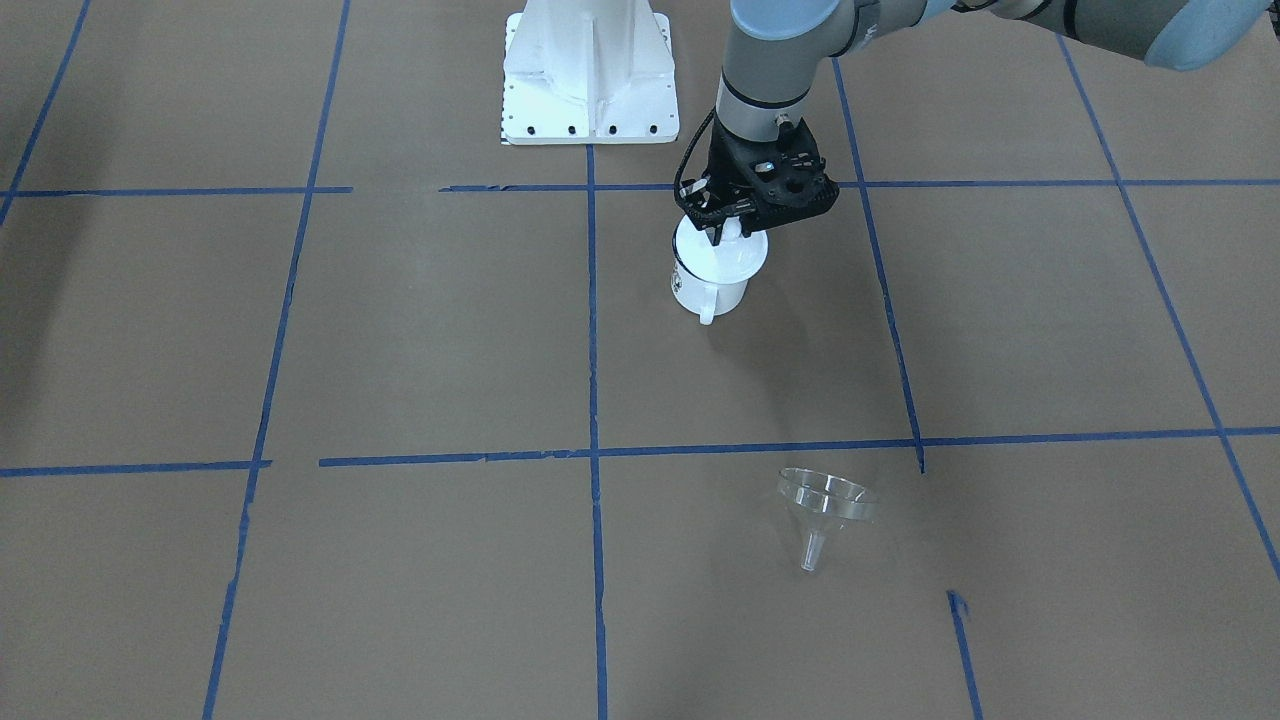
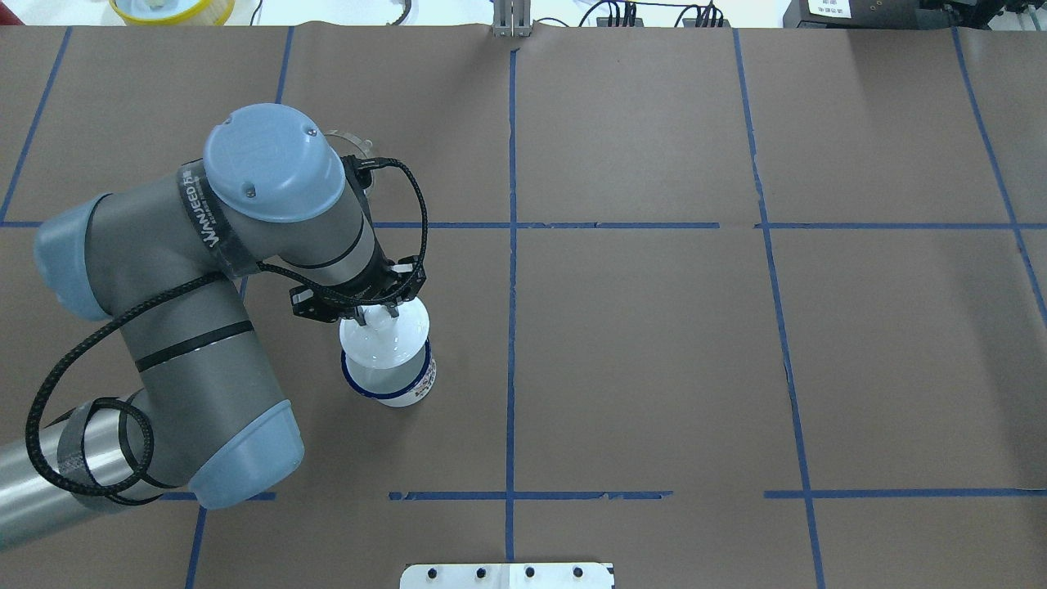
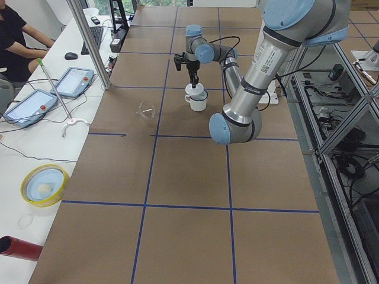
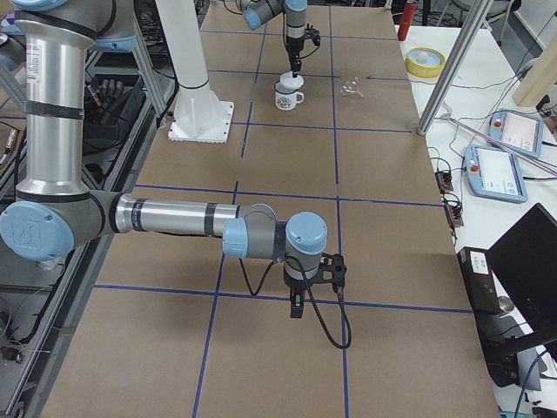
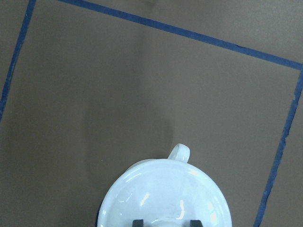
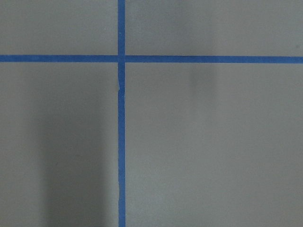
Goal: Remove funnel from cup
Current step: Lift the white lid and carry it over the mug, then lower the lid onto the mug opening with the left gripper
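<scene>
Brown table (image 1: 400, 350) | funnel (image 1: 826, 500) lying apart from cup (image 1: 700, 293) | left jaws clamp lid (image 1: 738, 262)

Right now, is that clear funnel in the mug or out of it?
Out. The funnel lies on its side on the table, well apart from the cup, which has a white lid over it.

Grey tubular arms (image 2: 188, 343), pale-blue joint caps (image 2: 270, 164), black braided cables (image 2: 424, 213), black left claw (image 1: 727, 233), white pedestal base (image 1: 588, 75).
</scene>
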